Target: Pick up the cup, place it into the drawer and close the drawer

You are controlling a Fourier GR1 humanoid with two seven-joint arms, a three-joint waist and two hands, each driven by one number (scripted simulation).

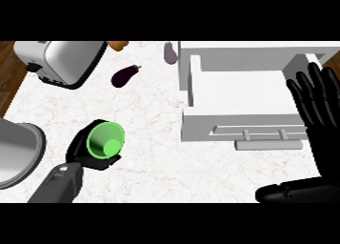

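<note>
Green cup [105, 140]; two eggplants [125, 75].

At lower left, a grey forearm [58, 185] ends in a black left hand [79, 148]. At right, the black right hand [318, 102] shows segmented, glossy fingers [304, 100].

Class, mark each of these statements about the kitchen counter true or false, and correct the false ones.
1. The left hand curls round the green cup. True.
2. The white drawer is shut. False: it stands pulled open.
3. The cup already sits inside the drawer. False: it is over the counter, left of the drawer.
4. The right hand is open, fingers straight, beside the drawer. True.
5. A dark purple eggplant lies on the counter. True.
</note>
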